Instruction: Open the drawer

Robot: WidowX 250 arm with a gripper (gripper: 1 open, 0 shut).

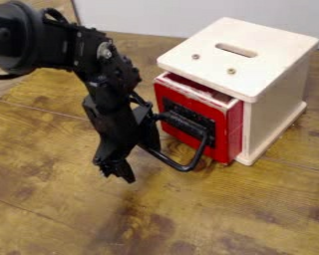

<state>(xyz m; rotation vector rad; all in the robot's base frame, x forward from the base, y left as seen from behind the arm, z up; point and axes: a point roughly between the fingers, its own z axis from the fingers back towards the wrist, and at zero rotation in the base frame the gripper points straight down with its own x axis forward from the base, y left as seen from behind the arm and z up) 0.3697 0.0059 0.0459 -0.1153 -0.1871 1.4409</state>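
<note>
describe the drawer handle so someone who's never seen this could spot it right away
Find the cream wooden box on the wooden table. Its red drawer faces the black robot arm. The handle is the big black rounded loop sticking out from that red front, unlike the slot on the box top.

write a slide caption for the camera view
Black robot arm's tool low on the wooden table, beside the black loop handle of a slightly open red-fronted drawer in a cream wooden cube.
</note>
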